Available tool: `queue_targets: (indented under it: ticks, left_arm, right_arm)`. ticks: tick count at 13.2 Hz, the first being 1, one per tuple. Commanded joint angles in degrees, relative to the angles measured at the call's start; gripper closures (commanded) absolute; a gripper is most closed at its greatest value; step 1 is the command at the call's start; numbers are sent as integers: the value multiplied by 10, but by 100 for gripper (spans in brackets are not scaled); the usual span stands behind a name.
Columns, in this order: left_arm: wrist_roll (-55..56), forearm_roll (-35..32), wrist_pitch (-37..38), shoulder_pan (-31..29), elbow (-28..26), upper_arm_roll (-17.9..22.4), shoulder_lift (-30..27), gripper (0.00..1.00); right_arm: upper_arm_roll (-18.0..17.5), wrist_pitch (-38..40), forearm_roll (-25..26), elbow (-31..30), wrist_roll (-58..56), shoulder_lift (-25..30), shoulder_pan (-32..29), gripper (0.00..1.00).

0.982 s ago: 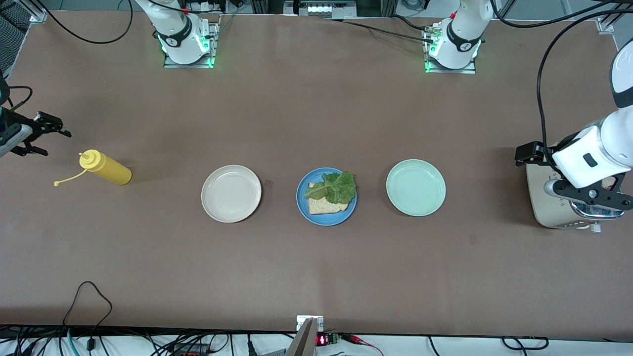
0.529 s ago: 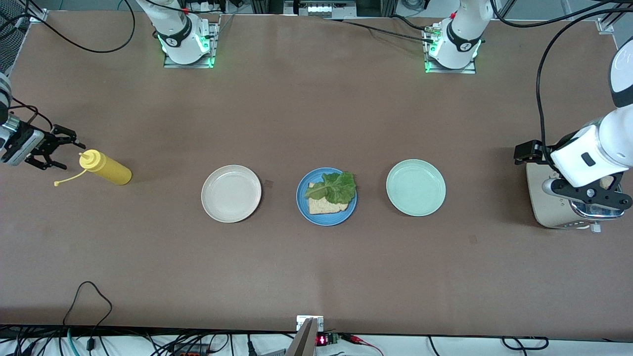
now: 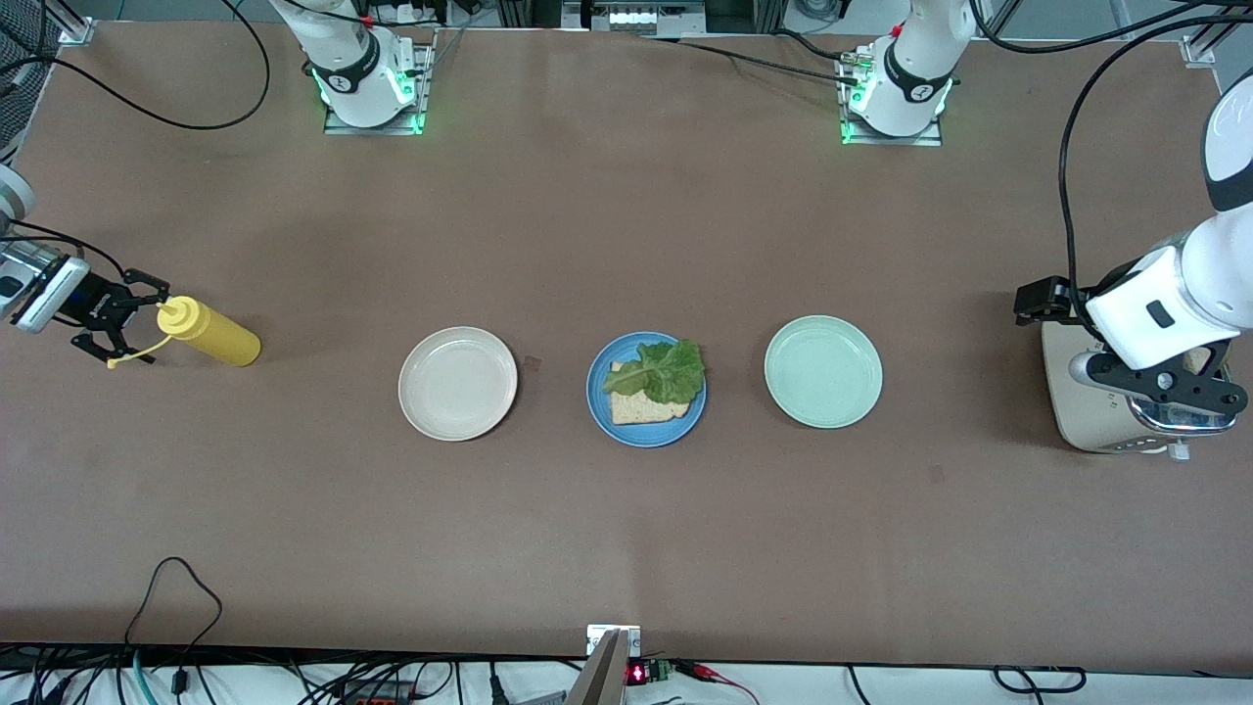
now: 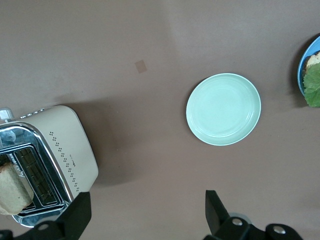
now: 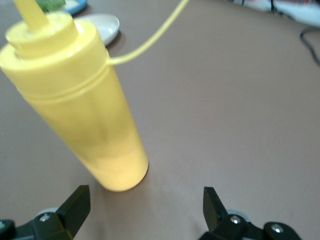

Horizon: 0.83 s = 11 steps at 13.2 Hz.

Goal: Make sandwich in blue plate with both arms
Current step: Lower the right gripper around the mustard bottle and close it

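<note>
Right jaws closer: bottle.

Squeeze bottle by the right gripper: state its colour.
Yellow squeeze bottle, cap included; right wrist view shows it best.

The worktop is covered in plain brown. Three plates are set in a row across its middle. The blue plate is placed at the centre. The cream-white plate is found at its 9 o'clock, the mint-green plate at its 3 o'clock. A yellow squeeze bottle stands at the 9 o'clock end. A beige toaster is positioned at the 3 o'clock end.
</note>
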State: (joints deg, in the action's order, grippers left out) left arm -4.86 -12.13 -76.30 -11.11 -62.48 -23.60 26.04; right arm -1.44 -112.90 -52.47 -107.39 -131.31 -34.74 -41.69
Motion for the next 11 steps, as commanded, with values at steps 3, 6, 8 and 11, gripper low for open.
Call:
queue_targets:
  ticks: [3, 6, 8, 11]
  left_arm:
    - [11, 7, 12, -1, 12, 0, -1, 0]
    - [25, 8, 12, 1, 12, 0, -1, 0]
    - [44, 7, 12, 4, 12, -3, -1, 0]
    - [64, 6, 14, 6, 12, -15, -4, 0]
  right_arm:
    - [-10, 101, -47, 52, -120, -54, -25, 0]
    - [-9, 143, -48, 52, -162, -69, -25, 0]
    - [-9, 151, -48, 51, -177, -82, -28, 0]
    - [-20, 152, -49, 47, -183, -95, -23, 0]
